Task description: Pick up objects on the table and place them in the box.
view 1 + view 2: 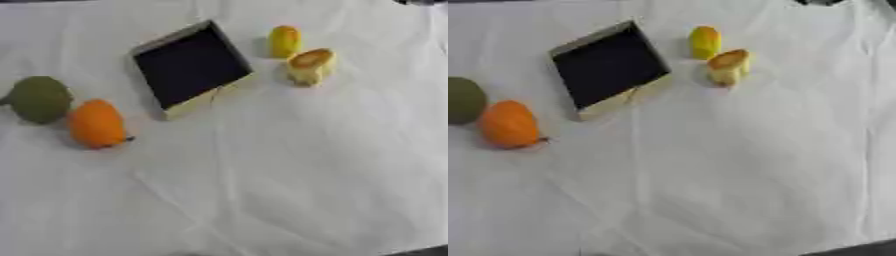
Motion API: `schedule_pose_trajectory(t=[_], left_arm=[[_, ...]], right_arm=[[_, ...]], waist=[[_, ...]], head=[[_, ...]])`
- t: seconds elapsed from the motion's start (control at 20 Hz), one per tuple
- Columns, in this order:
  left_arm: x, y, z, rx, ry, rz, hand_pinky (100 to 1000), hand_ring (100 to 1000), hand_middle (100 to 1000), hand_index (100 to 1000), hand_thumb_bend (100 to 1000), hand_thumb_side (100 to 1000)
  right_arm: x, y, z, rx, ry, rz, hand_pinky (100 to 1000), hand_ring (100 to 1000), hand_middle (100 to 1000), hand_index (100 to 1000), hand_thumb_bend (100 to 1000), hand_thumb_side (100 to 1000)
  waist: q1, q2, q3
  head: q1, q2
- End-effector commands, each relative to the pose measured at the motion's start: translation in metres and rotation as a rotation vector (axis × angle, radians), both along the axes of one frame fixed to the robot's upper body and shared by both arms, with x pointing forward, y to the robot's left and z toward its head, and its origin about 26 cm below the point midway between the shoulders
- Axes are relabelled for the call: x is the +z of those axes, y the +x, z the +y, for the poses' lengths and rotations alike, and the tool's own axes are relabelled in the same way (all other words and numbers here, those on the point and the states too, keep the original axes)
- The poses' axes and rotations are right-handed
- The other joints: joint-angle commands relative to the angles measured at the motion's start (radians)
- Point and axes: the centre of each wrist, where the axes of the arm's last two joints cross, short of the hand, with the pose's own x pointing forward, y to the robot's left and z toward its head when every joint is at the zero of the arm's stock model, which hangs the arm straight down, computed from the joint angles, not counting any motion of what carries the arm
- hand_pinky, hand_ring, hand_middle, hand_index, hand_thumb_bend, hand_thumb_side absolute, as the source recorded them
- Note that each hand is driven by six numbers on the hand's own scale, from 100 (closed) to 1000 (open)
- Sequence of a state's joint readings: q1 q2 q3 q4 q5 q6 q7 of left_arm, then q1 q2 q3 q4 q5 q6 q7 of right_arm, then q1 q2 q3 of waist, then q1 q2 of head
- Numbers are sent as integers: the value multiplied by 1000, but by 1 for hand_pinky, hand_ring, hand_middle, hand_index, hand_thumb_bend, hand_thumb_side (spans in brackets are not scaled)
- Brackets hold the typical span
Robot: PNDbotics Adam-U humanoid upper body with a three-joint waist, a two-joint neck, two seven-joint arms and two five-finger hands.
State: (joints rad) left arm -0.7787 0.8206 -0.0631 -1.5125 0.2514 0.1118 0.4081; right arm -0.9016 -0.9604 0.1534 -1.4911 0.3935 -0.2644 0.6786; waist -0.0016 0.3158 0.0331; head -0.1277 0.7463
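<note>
A shallow box (pixel 191 66) with a dark inside and pale rim lies tilted on the white cloth, at the upper middle. Nothing shows inside it. Right of it lie a small yellow fruit (pixel 284 41) and a pale yellow piece with an orange-brown top (pixel 310 65), close together. At the far left sit a dull green round fruit (pixel 38 99) and an orange fruit (pixel 96 124), touching or nearly so. Neither hand shows in either view.
The white cloth (pixel 289 175) covers the whole table, with creases running across its lower half. A dark edge shows at the bottom right corner (pixel 429 251). A dark shape sits at the top right edge (pixel 822 2).
</note>
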Motion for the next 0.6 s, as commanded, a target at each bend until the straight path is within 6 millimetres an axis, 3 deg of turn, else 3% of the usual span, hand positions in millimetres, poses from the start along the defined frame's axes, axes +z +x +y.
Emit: schedule_pose_trajectory(t=[0.05, 0.3, 0.6], left_arm=[[18, -11, 10, 30, 28, -48, 703, 730, 707, 846, 100, 765], [19, -13, 12, 40, 30, -55, 704, 730, 705, 844, 100, 765], [19, -14, 10, 37, 27, -56, 703, 729, 702, 844, 100, 767]], right_arm=[[21, -14, -8, -19, 6, -77, 919, 944, 895, 887, 225, 100], [23, -19, -6, -7, -4, -96, 919, 943, 894, 886, 241, 100], [9, -22, 3, 27, -89, -28, 921, 943, 884, 888, 290, 109]], waist=[[-9, -5, 3], [-11, 2, 5], [-11, 10, 14]], head=[[-7, -7], [-7, -8], [-18, -17]])
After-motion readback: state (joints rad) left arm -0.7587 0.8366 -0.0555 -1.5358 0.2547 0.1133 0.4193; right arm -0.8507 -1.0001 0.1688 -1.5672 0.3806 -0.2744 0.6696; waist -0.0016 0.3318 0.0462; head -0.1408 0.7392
